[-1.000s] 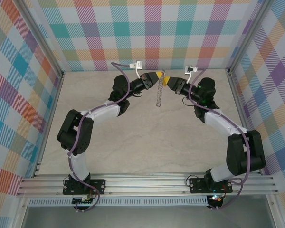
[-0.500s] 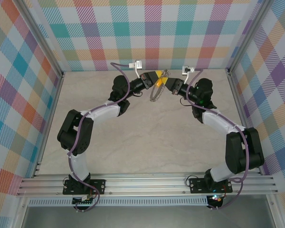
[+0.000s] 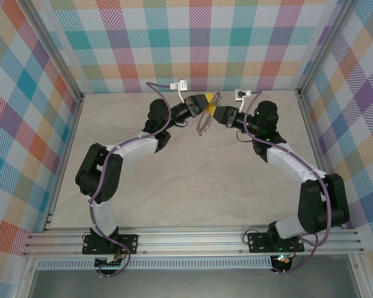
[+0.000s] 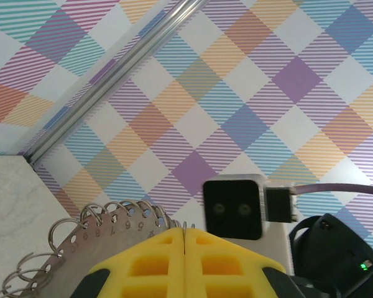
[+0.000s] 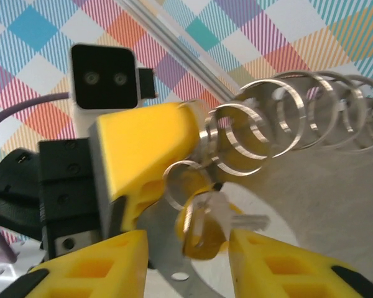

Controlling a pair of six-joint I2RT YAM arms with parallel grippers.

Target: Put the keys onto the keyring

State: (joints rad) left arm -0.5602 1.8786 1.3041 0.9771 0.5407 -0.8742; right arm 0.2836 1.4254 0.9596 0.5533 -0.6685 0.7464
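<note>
While L gripper [image 4: 184, 248] clamps 1 large silver wire-looped keyring [image 4: 99, 248], R gripper [image 5: 188, 248] gapes, empty. 1 tiny yellow-headed metal key [image 5: 202, 233] btwn its jaws: long axis approx level, blade pointing right in right wrist view.

Walled in on three sides by plaid panels: back wall [image 3: 199, 43], left wall [image 3: 18, 124], right wall [image 3: 360, 124], all checked in teal, orange, purple, pink and white. Joined at the rear corners by slanting aluminium posts [image 3: 53, 48]. Floored with a pale, marbled beige surface [image 3: 193, 186], brightly and evenly lit. Edged along the near side by a ribbed aluminium rail [image 3: 193, 239]. From the left wrist, same plaid, crossed diagonally by a metal strip [image 4: 112, 77].
</note>
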